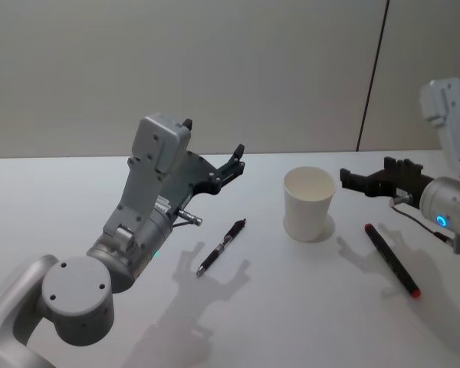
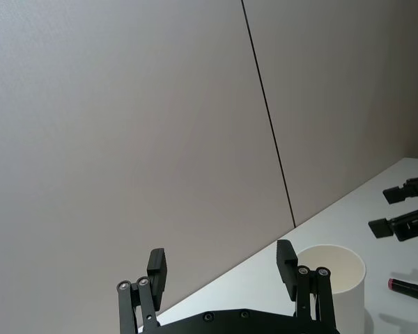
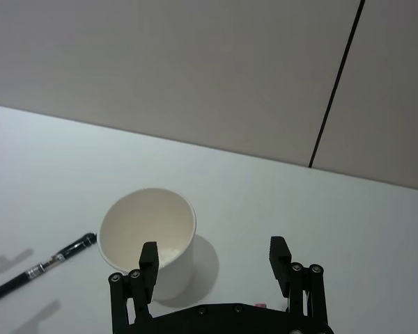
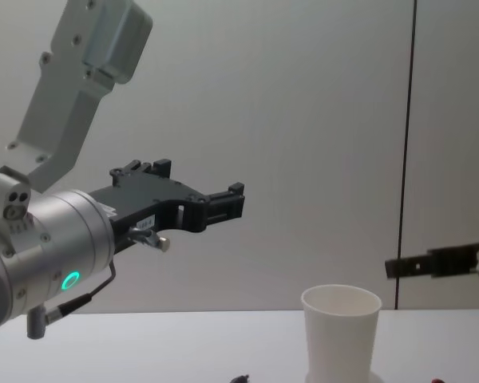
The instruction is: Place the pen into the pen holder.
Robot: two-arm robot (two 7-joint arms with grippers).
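Nothing is done yet. The pen holder stands empty on the tabletop, with a black pen lying left of it and a red-tipped pen to its right. The left gripper hangs raised to its left and the right gripper hovers to its right, both with jaws apart and empty.

I see the pen holder, a plain white paper cup, upright and empty on the counter, a black pen lying flat to its left, a dark red-tipped pen flat to its right, both clear of it
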